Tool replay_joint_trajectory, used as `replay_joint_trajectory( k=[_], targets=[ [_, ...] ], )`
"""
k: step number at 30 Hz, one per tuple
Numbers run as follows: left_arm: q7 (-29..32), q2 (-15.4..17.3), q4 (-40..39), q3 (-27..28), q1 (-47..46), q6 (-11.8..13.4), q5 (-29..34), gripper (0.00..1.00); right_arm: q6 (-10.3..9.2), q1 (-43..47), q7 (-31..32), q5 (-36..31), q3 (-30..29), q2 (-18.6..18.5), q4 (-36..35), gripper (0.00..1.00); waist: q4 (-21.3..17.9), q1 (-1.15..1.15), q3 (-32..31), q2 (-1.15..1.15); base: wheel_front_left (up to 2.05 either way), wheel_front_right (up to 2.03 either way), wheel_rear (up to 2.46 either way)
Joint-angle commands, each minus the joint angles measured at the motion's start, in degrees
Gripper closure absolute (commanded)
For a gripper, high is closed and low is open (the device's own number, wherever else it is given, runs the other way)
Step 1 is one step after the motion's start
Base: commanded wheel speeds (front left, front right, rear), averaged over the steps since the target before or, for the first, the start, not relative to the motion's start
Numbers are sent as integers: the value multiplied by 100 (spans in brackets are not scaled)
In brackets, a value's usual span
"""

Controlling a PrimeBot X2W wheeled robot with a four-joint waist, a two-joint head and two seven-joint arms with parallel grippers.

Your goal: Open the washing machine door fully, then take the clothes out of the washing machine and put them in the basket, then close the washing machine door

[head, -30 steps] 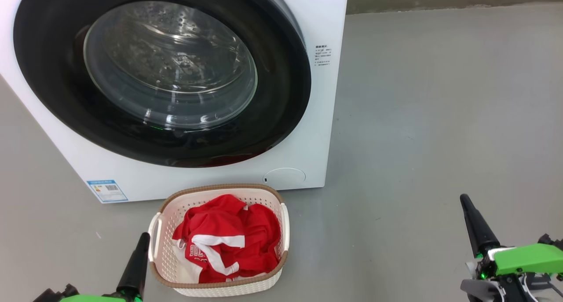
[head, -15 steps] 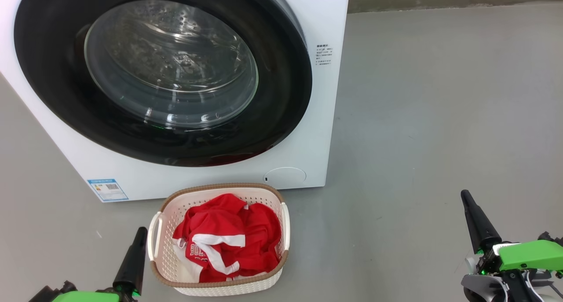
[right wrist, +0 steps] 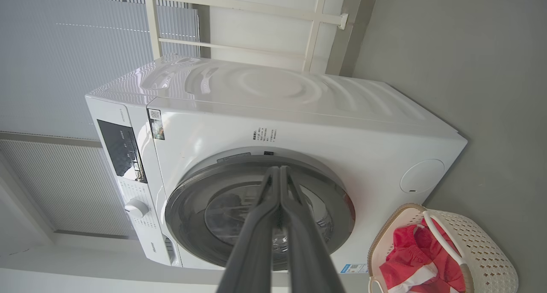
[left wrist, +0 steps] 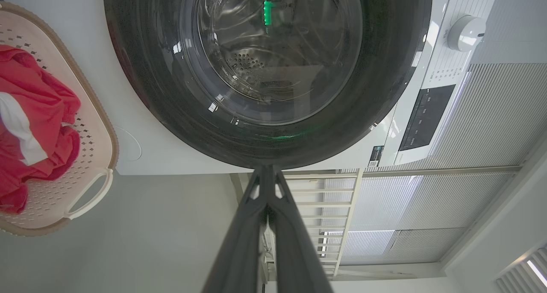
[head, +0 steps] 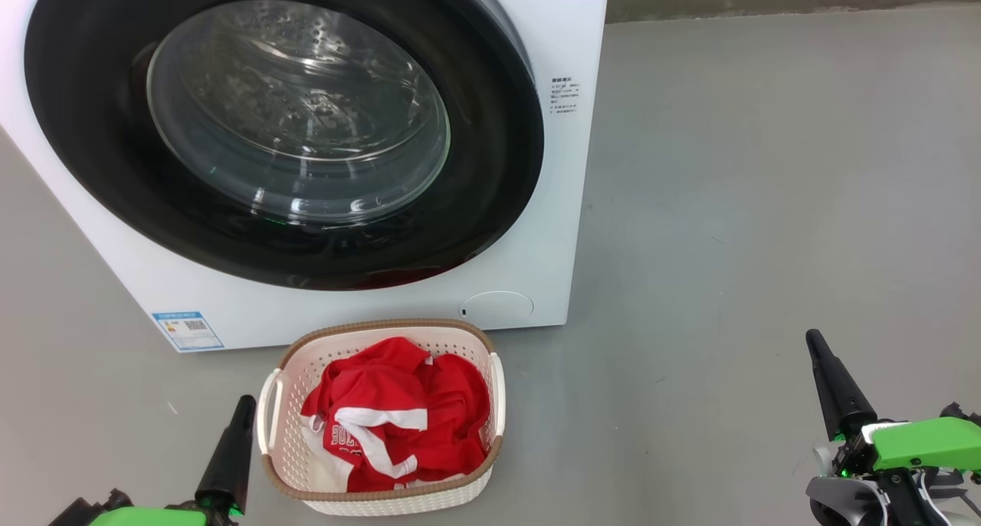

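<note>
The white washing machine [head: 567,20] fills the upper left of the head view, and its round black-ringed glass door [head: 490,166] lies shut against the front. Red clothes [head: 398,422] with white stripes lie in the cream basket [head: 383,503] on the floor just before the machine. My left gripper [head: 245,403] is shut and empty, close beside the basket's left handle. At the lower right my right gripper [head: 812,338] is shut and empty, well clear of the basket. The wrist views show the door [left wrist: 171,126] [right wrist: 179,199], the basket [left wrist: 92,194] [right wrist: 491,259] and each gripper [left wrist: 266,170] [right wrist: 280,169] with its fingers pressed together.
Grey floor [head: 766,204] stretches open to the right of the machine as far as a wall base [head: 766,1]. A blue label sticker [head: 187,331] sits low on the machine's front. A control panel and a dial [left wrist: 466,32] are on the machine's top strip.
My left gripper has barely moved. The right gripper has shifted very slightly. The door, basket and clothes have not moved.
</note>
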Motion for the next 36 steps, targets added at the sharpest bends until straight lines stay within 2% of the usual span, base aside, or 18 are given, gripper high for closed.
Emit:
replay_joint_trajectory(
  k=[1,36],
  targets=[
    [32,83,-112,202,-223,-42,11,100,29,-234,26,8,104,-65,-139,100,0,0,0,0,0,0,0],
    [79,42,-109,259,-228,-42,59,100,29,-239,72,-39,48,-26,-136,100,0,0,0,0,0,0,0]
  ],
)
